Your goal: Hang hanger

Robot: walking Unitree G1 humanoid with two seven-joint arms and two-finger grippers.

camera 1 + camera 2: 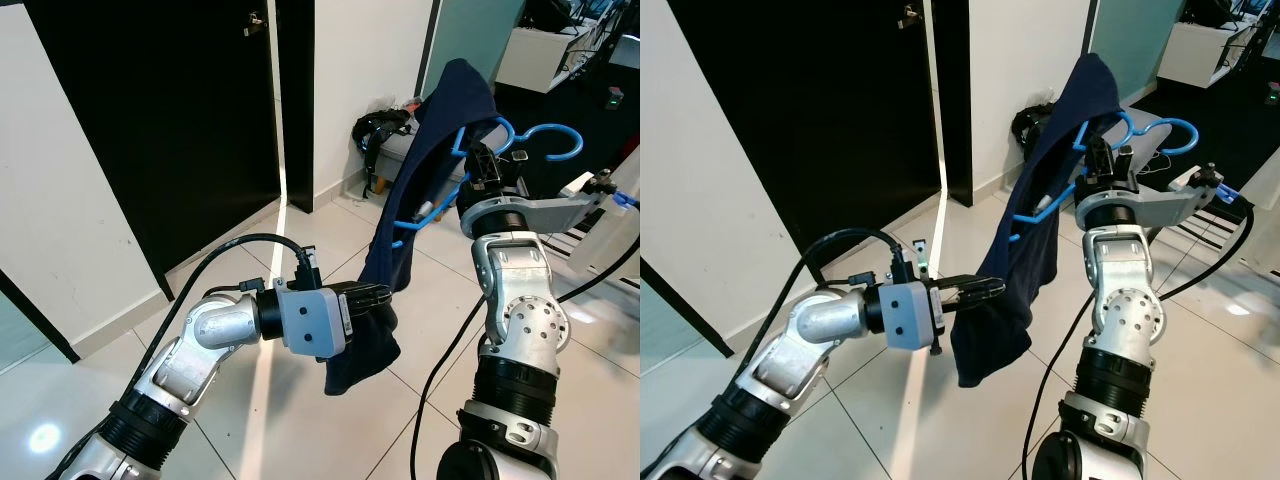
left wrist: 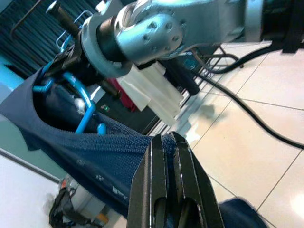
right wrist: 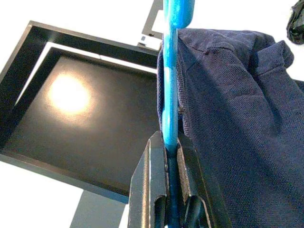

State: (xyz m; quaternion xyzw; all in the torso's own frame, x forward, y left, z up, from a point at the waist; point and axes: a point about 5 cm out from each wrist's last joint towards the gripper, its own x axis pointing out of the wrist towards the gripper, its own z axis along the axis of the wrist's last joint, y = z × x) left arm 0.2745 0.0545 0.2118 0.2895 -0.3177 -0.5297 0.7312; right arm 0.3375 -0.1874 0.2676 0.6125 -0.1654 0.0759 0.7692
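Here we hold the blue hanger raised, our right gripper fingers clamped on it. Below the hanger, our left gripper fingers pinch the navy garment draped from it.

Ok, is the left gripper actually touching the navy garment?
Touching. In the left wrist view the left gripper has its two black fingers closed on a fold of the navy garment.

no readable text, labels, brands, numbers or signs anywhere.
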